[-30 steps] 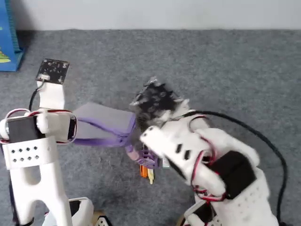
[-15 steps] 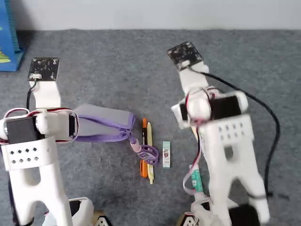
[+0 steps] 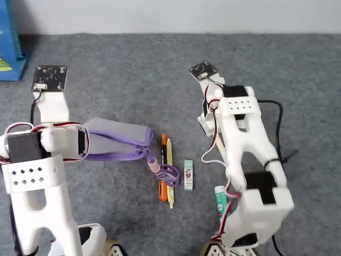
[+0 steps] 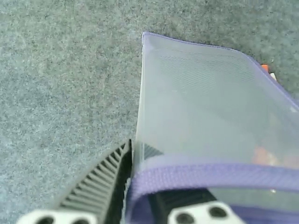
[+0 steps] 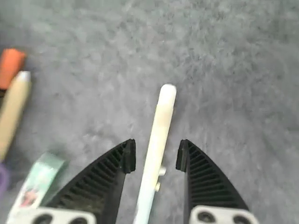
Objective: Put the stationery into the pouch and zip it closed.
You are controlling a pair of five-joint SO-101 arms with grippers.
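Observation:
The translucent pouch with purple trim lies left of centre, and my left gripper is shut on its purple edge. Beside the pouch's mouth lie an orange pen, a cream pen and a small eraser, with the purple zip loop across the pens. My right gripper is open, its jaws standing either side of a white pen on the mat with a gap on each side. The orange pen, cream pen and eraser lie off to one side of it.
A green-and-white tube lies on the grey mat beside the right arm's base. A blue box stands at the far left edge. The right arm's black cable hangs to its right.
The right arm swung away from above the pouch and pens to the right, then lowered over the white pen. The left arm and the pouch have not moved.

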